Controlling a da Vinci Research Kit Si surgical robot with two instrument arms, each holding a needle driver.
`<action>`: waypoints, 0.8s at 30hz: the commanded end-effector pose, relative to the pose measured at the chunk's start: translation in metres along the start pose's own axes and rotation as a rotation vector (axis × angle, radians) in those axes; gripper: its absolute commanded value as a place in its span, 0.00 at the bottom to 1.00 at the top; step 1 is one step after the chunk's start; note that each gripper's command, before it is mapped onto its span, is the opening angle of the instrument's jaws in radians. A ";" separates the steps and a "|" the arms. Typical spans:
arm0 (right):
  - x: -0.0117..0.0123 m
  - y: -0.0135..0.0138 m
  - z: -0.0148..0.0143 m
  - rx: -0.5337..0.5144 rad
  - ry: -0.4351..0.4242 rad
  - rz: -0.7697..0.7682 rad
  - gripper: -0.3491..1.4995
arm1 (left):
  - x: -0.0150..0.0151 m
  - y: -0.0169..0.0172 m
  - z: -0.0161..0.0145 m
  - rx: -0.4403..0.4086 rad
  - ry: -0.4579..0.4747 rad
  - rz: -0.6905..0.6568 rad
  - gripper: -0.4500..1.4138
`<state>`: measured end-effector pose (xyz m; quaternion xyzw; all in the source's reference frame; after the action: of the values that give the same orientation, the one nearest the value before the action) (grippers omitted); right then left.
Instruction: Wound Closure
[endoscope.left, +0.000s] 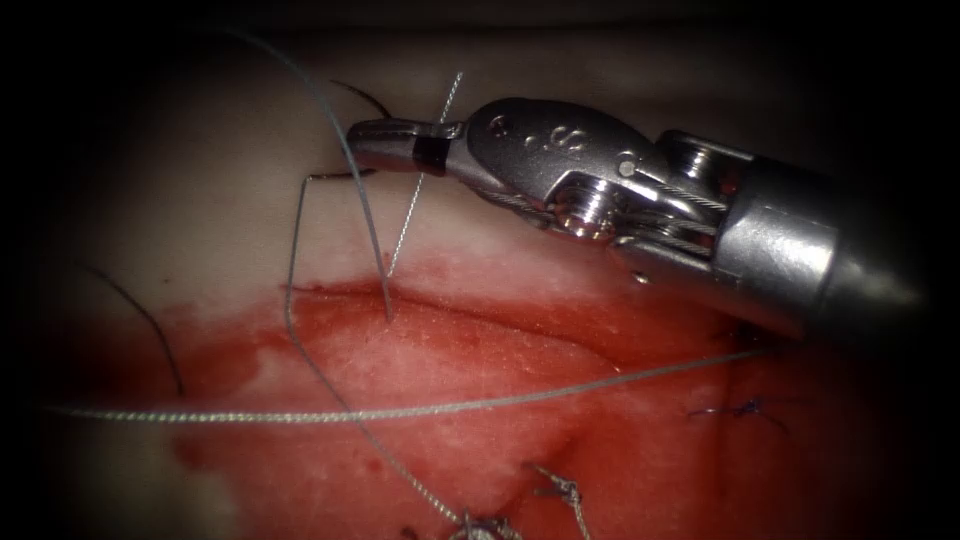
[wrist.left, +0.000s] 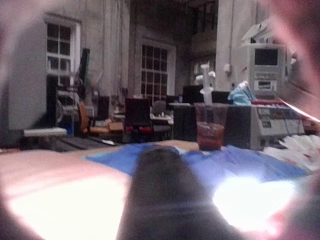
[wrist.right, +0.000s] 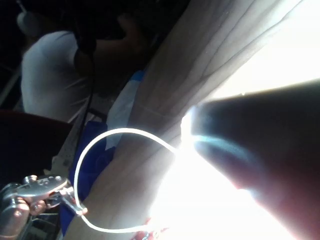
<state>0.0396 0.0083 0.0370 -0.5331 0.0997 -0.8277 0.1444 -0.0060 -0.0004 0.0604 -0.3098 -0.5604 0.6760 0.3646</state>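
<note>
Curved needle (endoscope.left: 368, 215): out of the tissue (endoscope.left: 430, 350), above the cut (endoscope.left: 470, 310), up by the right tool's jaws. The right tool's jaws are over the needle and the thread (endoscope.left: 420, 185). More thread crosses the red fluid (endoscope.left: 230, 350) from left to right, nearer the viewer.
</note>
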 end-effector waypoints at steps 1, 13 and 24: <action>-0.0013 -0.0012 -0.0006 -0.003 -0.011 -0.001 0.00 | 0.0014 0.0006 -0.0007 -0.050 0.068 -0.047 0.00; -0.0013 -0.0034 -0.0038 -0.011 -0.060 0.080 0.00 | 0.0017 -0.0095 0.0076 -0.184 0.385 -0.457 0.00; -0.0016 -0.0031 -0.0038 -0.017 -0.081 0.098 0.00 | 0.0006 -0.0128 0.0100 -0.116 0.321 -0.792 0.00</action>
<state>0.0356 0.0105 0.0361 -0.5584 0.1302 -0.7984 0.1837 -0.0128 -0.0052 0.0756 -0.1867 -0.6101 0.3938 0.6617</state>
